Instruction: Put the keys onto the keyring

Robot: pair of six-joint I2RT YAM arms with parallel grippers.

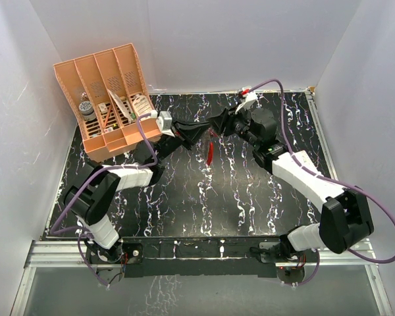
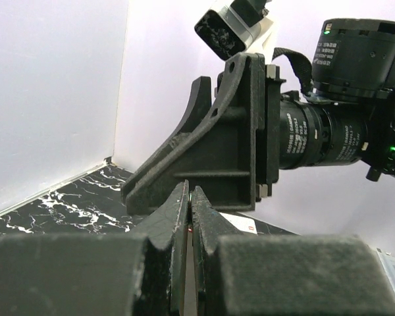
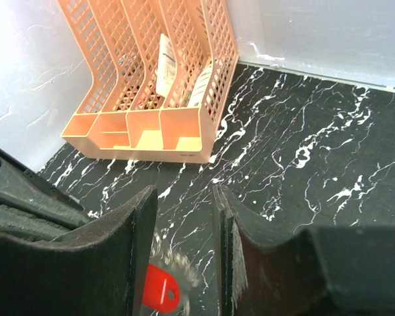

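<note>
white walls close in a black table veined with white marbling, and an orange rack stands tilted in its far left corner, a few small items in its slots. both arms reach to a spot just to the right of the rack, where the two tips meet above the table.

the left end effector is nearest the rack. its wrist view shows the left end effector closed to a hairline gap, pinching a thin red-and-pale sliver – the keyring seen edge-on. from above, the key's red head shows as a narrow red strip right of the rack, just past the left tip.

the right end effector faces it from the side away from the rack, nearly touching. in its own view the right end effector stands partly open, bare table showing between the pads. low in that gap sits the key – a red head with a hole and a silvery ridged part beside it. it hangs free beyond the pads.
</note>
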